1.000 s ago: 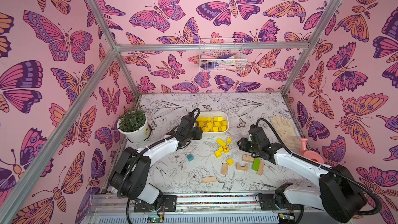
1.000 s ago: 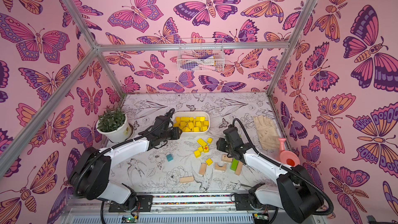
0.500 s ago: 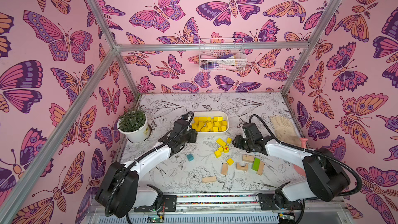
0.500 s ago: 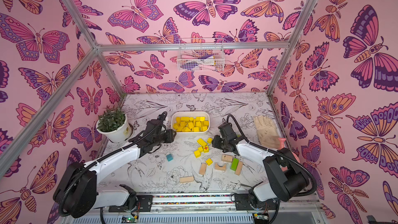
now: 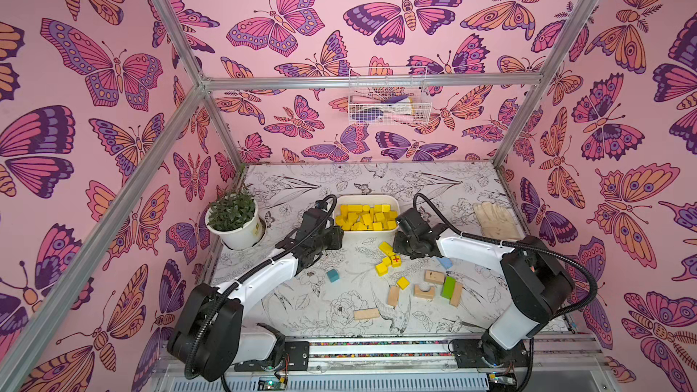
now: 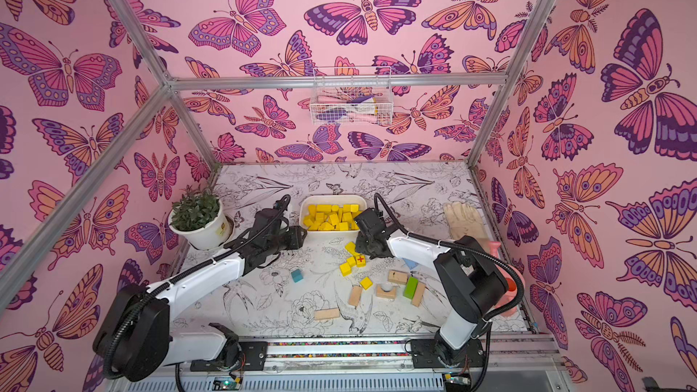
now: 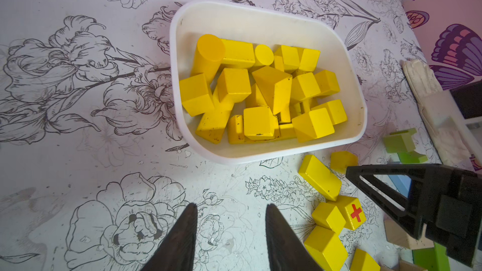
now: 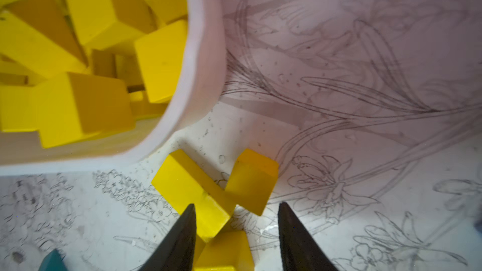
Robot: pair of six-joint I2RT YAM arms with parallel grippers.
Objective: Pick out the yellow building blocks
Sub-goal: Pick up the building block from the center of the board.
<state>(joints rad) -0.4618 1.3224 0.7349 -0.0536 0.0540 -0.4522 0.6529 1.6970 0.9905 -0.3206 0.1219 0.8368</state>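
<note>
We judge most yellow building blocks (image 7: 260, 92) already fill the white tray (image 5: 396, 202), about 6 remain on the table (image 5: 339, 307), and the left gripper (image 7: 231, 205) and right gripper (image 8: 237, 205) hold their jaws apart, empty.

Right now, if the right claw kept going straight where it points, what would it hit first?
Probably the yellow bar lying just ahead of the right claw, with a yellow cube beside it; the white tray sits farther on. Depth is unclear.

The right arm (image 6: 415, 248) hides most of a pink object (image 6: 495, 250). The right wrist view's edge cuts off a teal block (image 8: 52, 260).
</note>
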